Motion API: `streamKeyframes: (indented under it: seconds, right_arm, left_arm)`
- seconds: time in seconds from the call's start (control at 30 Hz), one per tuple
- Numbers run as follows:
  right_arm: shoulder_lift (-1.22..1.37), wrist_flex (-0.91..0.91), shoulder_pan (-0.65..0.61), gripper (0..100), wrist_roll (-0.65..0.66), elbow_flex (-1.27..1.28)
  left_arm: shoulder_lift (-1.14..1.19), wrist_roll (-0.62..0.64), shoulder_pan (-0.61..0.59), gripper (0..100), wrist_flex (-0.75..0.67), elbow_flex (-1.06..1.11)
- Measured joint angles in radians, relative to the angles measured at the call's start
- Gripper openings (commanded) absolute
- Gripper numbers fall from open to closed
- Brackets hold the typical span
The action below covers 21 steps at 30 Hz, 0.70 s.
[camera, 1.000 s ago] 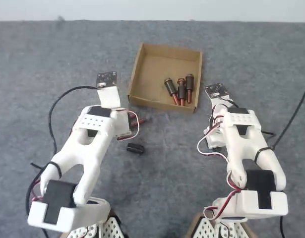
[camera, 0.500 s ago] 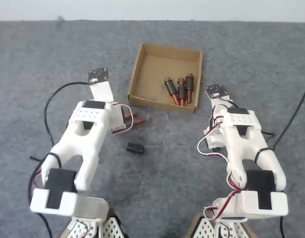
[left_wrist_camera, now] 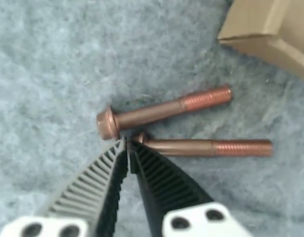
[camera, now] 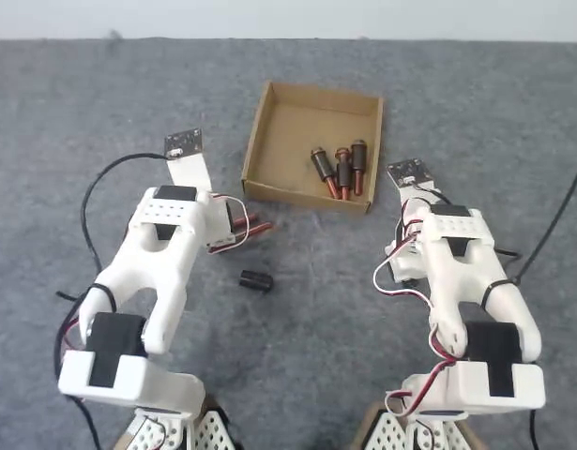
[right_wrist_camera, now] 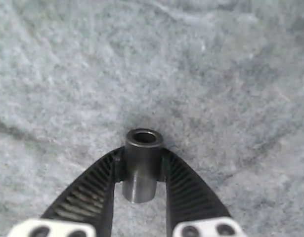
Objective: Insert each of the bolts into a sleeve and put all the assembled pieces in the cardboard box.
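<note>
Two copper bolts lie side by side on the grey carpet, the upper bolt (left_wrist_camera: 161,111) and the lower bolt (left_wrist_camera: 211,146), just in front of the cardboard box (camera: 260,122). My left gripper (left_wrist_camera: 127,144) is shut, its tips between the two bolt heads and nothing clamped in it. In the high view the bolts (camera: 255,225) stick out beside the left arm's wrist. My right gripper (right_wrist_camera: 142,155) is shut on a black sleeve (right_wrist_camera: 142,170), which lies on its side on the carpet. Another black sleeve (camera: 256,279) lies loose between the arms. Three assembled pieces (camera: 341,172) lie in the box.
A corner of the box wall (left_wrist_camera: 270,29) lies close beyond the bolts. The right arm (camera: 452,253) stands to the right of the box's front corner. Black cables trail on the carpet at the left (camera: 91,216) and far right (camera: 560,216).
The left arm has shifted slightly to the left, uncovering more of the bolts by the box. The right arm and the loose sleeve have not moved.
</note>
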Motion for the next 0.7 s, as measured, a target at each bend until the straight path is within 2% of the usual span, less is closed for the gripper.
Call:
streamKeyframes:
  seconds: [0.17,0.4,0.7]
  right_arm:
    - [0.0,0.0,0.0,0.7,0.0,0.0]
    - [0.0,0.0,0.0,0.7,0.0,0.0]
    - [0.0,0.0,0.0,0.7,0.0,0.0]
  left_arm:
    - [0.002,0.002,-0.005,1,0.008,0.0]
    - [0.1,0.072,-0.006,1,0.014,-0.092]
    - [0.282,0.081,-0.023,1,0.126,-0.292]
